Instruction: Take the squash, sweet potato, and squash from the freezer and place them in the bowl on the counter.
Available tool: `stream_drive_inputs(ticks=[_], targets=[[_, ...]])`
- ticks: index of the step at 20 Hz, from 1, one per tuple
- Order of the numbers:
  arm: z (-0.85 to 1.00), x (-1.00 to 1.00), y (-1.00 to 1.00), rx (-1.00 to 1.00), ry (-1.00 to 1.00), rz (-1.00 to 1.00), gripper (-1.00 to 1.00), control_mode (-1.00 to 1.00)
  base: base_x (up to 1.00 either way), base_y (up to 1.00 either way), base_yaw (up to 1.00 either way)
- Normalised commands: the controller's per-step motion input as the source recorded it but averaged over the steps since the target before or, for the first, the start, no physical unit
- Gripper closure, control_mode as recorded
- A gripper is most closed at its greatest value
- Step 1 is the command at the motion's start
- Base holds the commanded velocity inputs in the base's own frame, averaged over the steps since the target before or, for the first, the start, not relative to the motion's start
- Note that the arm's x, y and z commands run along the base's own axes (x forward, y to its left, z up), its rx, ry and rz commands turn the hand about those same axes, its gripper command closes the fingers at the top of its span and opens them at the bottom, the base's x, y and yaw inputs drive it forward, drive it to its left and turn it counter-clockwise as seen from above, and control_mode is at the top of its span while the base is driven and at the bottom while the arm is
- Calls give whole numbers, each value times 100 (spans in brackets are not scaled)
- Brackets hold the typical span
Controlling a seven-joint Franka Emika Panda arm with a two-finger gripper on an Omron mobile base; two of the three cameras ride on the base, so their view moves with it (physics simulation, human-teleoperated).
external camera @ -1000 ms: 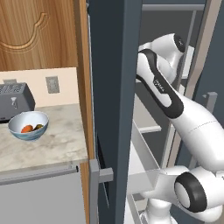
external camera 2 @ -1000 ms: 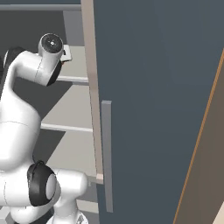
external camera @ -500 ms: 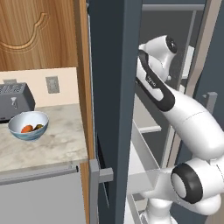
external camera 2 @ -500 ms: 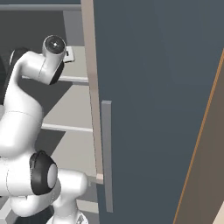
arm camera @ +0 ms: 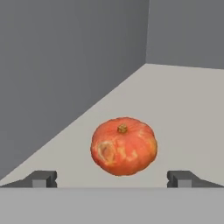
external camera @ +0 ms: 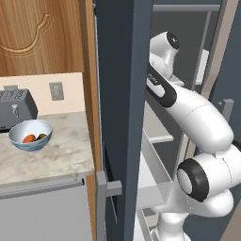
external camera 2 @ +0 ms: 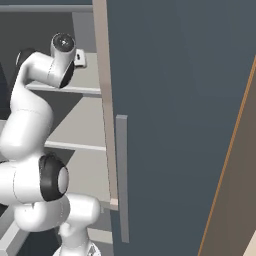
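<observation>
Resting item: squash (arm camera: 124, 145), round, orange-red, stem end facing up; squat form, wider than tall, no clear long axis.
Location: pale grey freezer shelf (arm camera: 175, 109), near the back corner.
Gripper (arm camera: 113, 178): fingers wide apart, straddling the squash, not touching.
Bowl (external camera: 31, 135): on counter (external camera: 56, 153), holding produce, beside toaster (external camera: 14, 108).

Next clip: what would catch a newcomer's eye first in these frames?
The round orange squash on the pale freezer shelf, dead ahead of the open gripper with one jaw tip on either side. Next, the white arm reaching into the freezer, and the bowl with produce on the counter.
</observation>
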Motion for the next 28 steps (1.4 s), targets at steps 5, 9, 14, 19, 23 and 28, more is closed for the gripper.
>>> stream_drive_inputs(ticks=[5,9,14,19,23,28], targets=[[-11,37,0,-1,0,0,-100,-100,0,0,0],[-12,13,1,0,0,0,-100,-100,0,0,0],[-11,1,13,0,0,0,-100,-100,0,0,0],[-9,0,25,-1,0,0,-100,-100,0,0,0],[-11,3,5,0,-1,0,-100,-100,0,0,0],[-4,12,0,0,-3,0,-100,-100,0,0,0]])
